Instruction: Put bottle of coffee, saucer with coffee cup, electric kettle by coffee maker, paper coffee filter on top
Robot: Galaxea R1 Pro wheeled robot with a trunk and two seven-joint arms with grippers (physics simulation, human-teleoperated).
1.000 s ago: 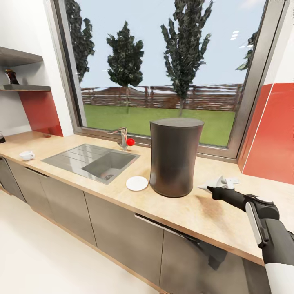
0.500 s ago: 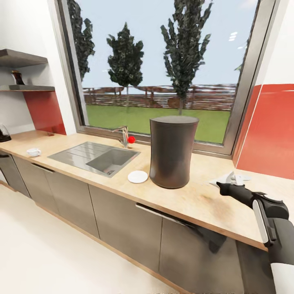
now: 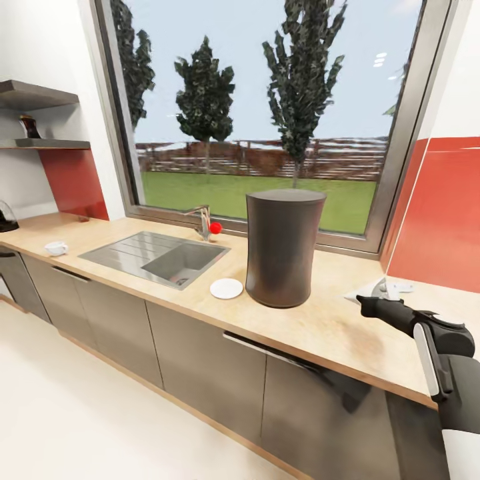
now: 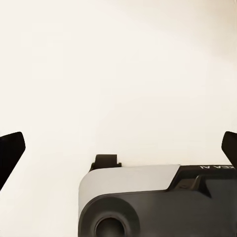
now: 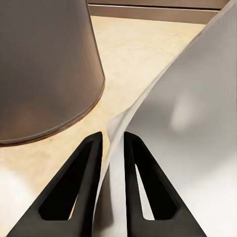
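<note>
- Long light tan wood-grain desk (image 3: 320, 330) runs under the window, with a grey inset sink (image 3: 160, 257) and a tap with a red knob (image 3: 214, 228) at its back edge.
- Tall dark grey cylindrical coffee maker (image 3: 283, 248) stands upright on the desk, just right of the sink; its lower rim also shows in the right wrist view (image 5: 47, 69).
- Small flat round white saucer (image 3: 227, 288) lies on the desk just left of the coffee maker's base, apart from it.
- Right end effector (image 3: 371, 304) hovers low over the desk, right of the coffee maker and well apart from it.
- Right wrist view: right end effector (image 5: 113, 148) has its two black fingers (image 5: 81, 182) nearly closed, pinching the thin edge of the white paper coffee filter (image 5: 187, 128). In the head view the filter (image 3: 387, 289) sticks out beyond the fingertips.
- Small white rounded coffee cup (image 3: 56, 248) sits on the desk far left, past the sink, well apart from the saucer.
- Electric kettle with black base (image 3: 7, 217) is at the far-left frame edge, cropped.
- Small dark bottle of coffee (image 3: 29, 127) stands on the thin dark kitchen shelf (image 3: 47, 143) on the left wall.
- Left end effector (image 4: 118, 148): dark fingertips at the two frame edges, spread wide, nothing between them; plain pale surface beyond.
</note>
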